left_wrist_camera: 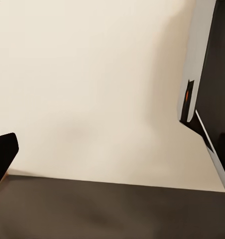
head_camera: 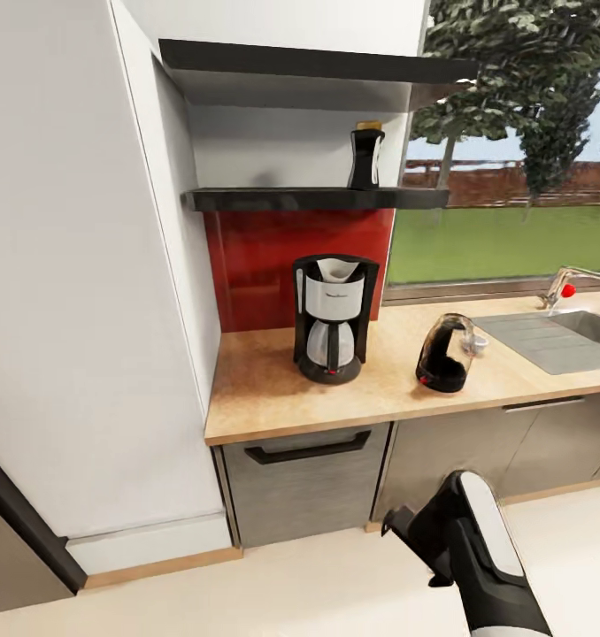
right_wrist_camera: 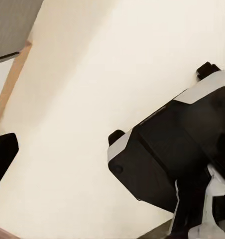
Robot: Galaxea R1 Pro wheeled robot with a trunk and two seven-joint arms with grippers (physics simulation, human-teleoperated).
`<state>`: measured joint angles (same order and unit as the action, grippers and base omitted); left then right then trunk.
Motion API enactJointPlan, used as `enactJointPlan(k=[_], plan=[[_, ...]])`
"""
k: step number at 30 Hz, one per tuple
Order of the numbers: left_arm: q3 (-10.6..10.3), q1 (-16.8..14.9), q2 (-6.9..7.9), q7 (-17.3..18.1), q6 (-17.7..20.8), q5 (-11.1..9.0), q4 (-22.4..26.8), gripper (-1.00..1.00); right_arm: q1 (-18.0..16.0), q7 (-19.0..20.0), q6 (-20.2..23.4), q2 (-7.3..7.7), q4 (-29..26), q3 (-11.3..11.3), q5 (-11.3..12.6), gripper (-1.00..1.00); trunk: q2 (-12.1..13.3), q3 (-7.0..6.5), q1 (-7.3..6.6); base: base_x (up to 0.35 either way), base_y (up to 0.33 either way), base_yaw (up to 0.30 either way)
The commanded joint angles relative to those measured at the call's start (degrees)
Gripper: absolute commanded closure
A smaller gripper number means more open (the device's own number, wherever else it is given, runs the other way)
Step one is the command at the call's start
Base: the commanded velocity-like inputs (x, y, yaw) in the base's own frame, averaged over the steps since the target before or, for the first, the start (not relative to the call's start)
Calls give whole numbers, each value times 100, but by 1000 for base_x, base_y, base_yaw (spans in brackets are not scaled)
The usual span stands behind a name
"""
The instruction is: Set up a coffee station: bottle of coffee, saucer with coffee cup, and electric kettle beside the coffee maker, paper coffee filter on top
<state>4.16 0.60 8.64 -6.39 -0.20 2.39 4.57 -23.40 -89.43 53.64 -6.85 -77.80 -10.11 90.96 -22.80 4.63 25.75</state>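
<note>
While both grippers' jaw states cannot be told, the black drip coffee maker (head_camera: pixel 334 317) carries 1 white paper filter (head_camera: pixel 335 269).

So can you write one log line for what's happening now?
coffee maker on countertop, filter on top | bottle of coffee on kitchen shelf | electric kettle on countertop

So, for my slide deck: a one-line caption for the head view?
Coffee maker with filter and kettle on the countertop; coffee bottle on the shelf.
</note>
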Motion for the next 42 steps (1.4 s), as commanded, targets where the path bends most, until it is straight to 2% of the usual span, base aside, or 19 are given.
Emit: enactJointPlan(k=[1,4,7,9,10,12,13,15,16,18,19,20,21,22,25,28,31,36,42], plan=[[43,2,-2,-6,-5,25,12,-100,69,-57,126,1,46,-12,54,-100,-12,10,4,-1,-1,0],[48,2,-5,-10,-23,19,25,-100,292,-57,327,43,479,-10,-1,-100,-12,10,4,0,0,0],[55,2,-7,-15,-40,12,41,-100,375,23,395,291,1174,-4,-201,-100,-12,10,4,0,0,0],[59,-1,-9,-18,-46,5,53,-100,403,833,419,626,1791,42,-562,-100,-12,10,4,0,0,0],[61,-2,-10,-18,-47,4,55,-100,407,1117,422,711,1953,79,-700,-100,-12,10,4,0,0,0],[65,-5,-10,-19,-52,1,63,-100,417,2491,427,1022,2623,434,-1547,-100,-12,10,4,0,0,0],[65,-5,-11,-20,-53,0,64,-100,418,2875,424,1084,2793,577,-1836,-100,-12,10,4,0,0,0],[68,-6,-11,-21,-58,-2,68,-100,422,4483,307,1239,3458,1331,-3225,-100,-12,10,4,0,0,0],[70,-6,-11,-21,-63,-4,68,-100,422,4881,214,1257,3619,1544,-3609,-100,-12,10,4,0,0,0],[77,-7,-11,-22,-100,-8,65,-100,423,6311,-563,1288,4258,2311,-5087,-100,-12,10,4,0,0,0],[80,-7,-11,-24,-114,-8,65,-100,423,6616,-837,1291,4423,2448,-5412,-100,-12,10,4,0,0,0],[85,-7,-11,-26,-154,-9,63,-100,424,7138,-1429,1289,4768,2649,-5963,-100,-12,10,4,0,0,0],[91,-7,-11,-27,-207,-9,63,-100,422,7524,-2028,1274,5139,2777,-6367,-100,-12,10,4,0,0,0],[99,-7,-11,-26,-268,-10,59,-100,423,7775,-2607,1233,5530,2860,-6636,-100,-12,10,4,0,0,0],[108,-7,-11,-28,-405,-10,54,-100,423,8105,-4099,1142,6502,2945,-6982,-100,-12,10,4,0,0,0],[110,-7,-13,-29,-449,-20,53,-100,422,8184,-5003,1121,6887,2970,-7059,-100,-12,10,4,0,0,0],[111,-7,-21,-26,-499,-25,53,-100,423,8225,-5548,1121,7027,2985,-7088,-100,-12,10,4,0,0,0],[111,-7,-77,-27,-666,-22,53,-100,422,8254,-5822,1111,7075,2989,-7102,-100,-12,10,4,0,0,0],[110,-7,-89,-29,-719,-50,56,-100,421,8285,-5860,1107,7062,2981,-7093,-100,-12,10,4,0,0,0]])
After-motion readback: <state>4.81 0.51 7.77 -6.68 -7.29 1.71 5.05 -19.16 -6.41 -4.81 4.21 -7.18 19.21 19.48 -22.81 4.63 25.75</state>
